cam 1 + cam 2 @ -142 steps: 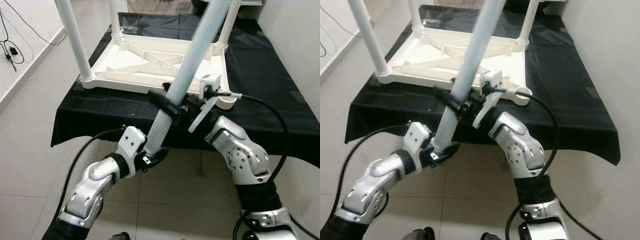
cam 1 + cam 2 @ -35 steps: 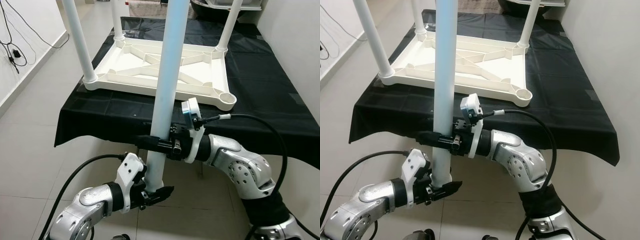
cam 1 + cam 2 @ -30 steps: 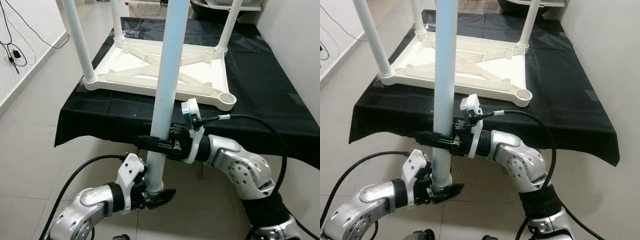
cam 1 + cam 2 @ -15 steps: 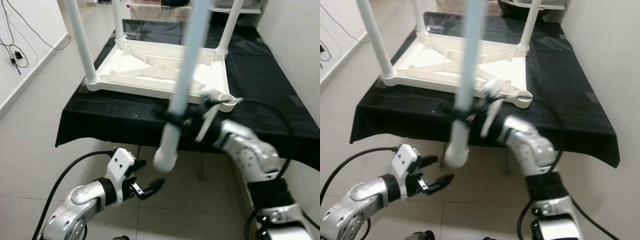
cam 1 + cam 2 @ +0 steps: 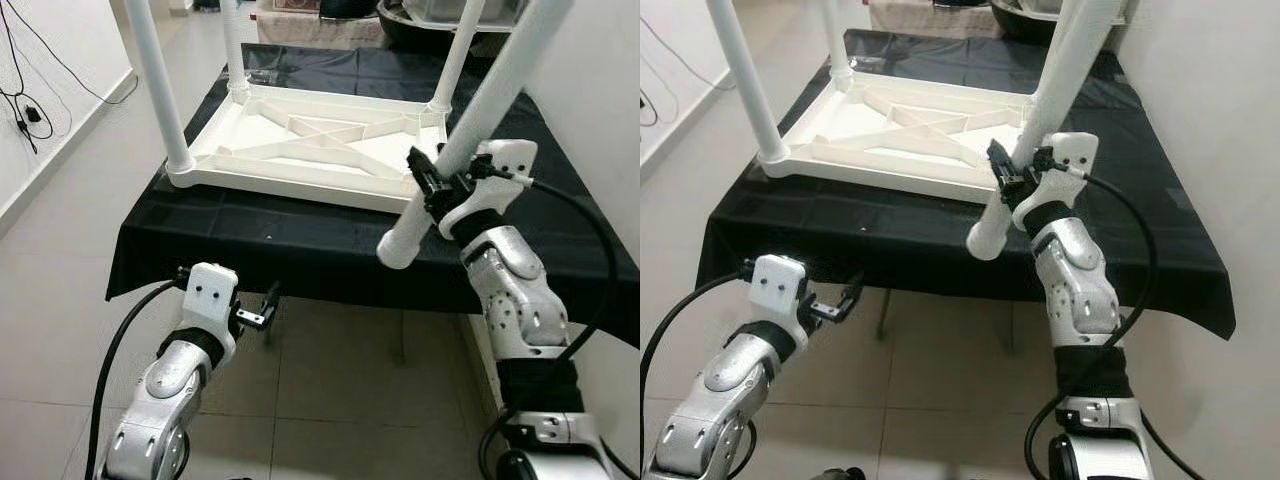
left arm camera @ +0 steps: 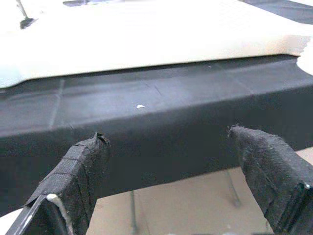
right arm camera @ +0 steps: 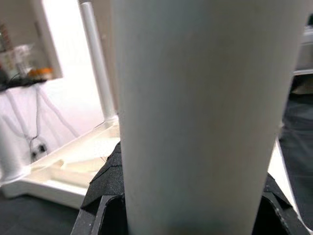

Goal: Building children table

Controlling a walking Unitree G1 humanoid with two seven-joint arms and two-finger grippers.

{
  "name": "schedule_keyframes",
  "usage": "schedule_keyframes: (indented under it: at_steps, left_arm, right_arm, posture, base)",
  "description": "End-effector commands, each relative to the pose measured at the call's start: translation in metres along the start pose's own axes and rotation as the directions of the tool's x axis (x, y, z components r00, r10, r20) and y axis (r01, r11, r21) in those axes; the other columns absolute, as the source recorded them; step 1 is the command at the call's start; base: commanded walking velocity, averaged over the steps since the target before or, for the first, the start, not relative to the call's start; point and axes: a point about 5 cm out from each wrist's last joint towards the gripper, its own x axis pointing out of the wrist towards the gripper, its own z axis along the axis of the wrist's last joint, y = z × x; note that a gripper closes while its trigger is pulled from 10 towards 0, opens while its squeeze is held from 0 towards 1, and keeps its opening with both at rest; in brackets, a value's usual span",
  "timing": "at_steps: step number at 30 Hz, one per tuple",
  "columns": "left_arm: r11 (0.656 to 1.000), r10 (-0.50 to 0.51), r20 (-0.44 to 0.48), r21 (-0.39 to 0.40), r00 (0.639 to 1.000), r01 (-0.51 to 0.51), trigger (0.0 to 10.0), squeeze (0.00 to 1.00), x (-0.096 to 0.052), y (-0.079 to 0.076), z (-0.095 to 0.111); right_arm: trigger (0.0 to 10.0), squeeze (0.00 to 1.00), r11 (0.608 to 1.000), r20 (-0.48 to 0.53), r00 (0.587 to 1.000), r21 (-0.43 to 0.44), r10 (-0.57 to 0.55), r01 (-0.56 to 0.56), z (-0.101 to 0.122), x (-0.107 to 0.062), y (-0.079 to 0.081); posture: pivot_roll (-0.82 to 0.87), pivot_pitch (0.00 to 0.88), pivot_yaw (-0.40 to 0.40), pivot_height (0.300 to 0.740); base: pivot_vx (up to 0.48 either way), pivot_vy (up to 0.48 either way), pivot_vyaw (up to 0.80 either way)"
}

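Left eye view: the right gripper (image 5: 432,187) has its fingers clamped round the loose leg (image 5: 470,130), which slants from its rounded low end at about 7 o'clock up past the frame's top at 1 o'clock. The top (image 5: 320,145) lies upside down on the black-draped tabletop (image 5: 560,215), three legs already standing in their corners. The fourth socket, at the near right corner, sits just behind the gripper, so I can't see it. The left gripper (image 5: 262,310) hangs low in front of the cloth, fingers apart, holding nothing. Fitting the last leg looks to be the step in hand. Next, I'd say, swing the leg upright, line its end over that corner and press down.
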Motion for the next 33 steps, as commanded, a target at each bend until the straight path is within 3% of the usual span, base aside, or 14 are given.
schedule_keyframes:
  at_steps: [1,6,15,30,33]
  left_arm:
    - [0.999,0.041,0.018,0.003,0.999,-0.041,10.0,0.0,-0.001,-0.001,0.003]
    - [0.994,0.109,0.048,0.024,0.993,-0.11,10.0,0.0,0.003,0.001,0.007]
    - [0.981,0.189,0.065,0.028,0.98,-0.191,10.0,0.0,0.006,0.011,0.009]
    - [0.976,0.213,0.06,0.027,0.975,-0.215,10.0,0.0,0.008,0.013,0.006]
    - [0.973,0.228,0.069,0.015,0.971,-0.23,10.0,0.0,0.009,0.016,0.008]
  right_arm:
    - [10.0,0.0,1.0,0.023,1.0,-0.009,-0.015,0.015,-0.003,-0.004,0.005]
    - [10.0,0.0,1.0,0.029,1.0,-0.028,-0.011,0.012,-0.012,-0.009,0.019]
    - [10.0,0.0,0.999,0.055,0.998,-0.048,-0.024,0.026,-0.009,-0.005,0.025]
    - [10.0,0.0,0.998,0.117,0.992,-0.039,-0.053,0.058,0.005,0.005,0.02]
    - [10.0,0.0,0.995,0.176,0.98,-0.009,-0.093,0.096,0.023,0.014,0.01]
  posture:
    - [0.09,0.141,-0.049,0.74]
    - [0.09,0.137,-0.054,0.74]
    - [0.09,0.135,-0.056,0.74]
    - [0.09,0.126,-0.057,0.74]
    - [0.08,0.122,-0.057,0.74]
  base:
    - [0.0,0.0,0.0]
    - [0.0,0.0,0.0]
    - [0.287,0.0,0.0]
    - [0.409,-0.084,0.0]
    - [0.0,0.0,0.0]
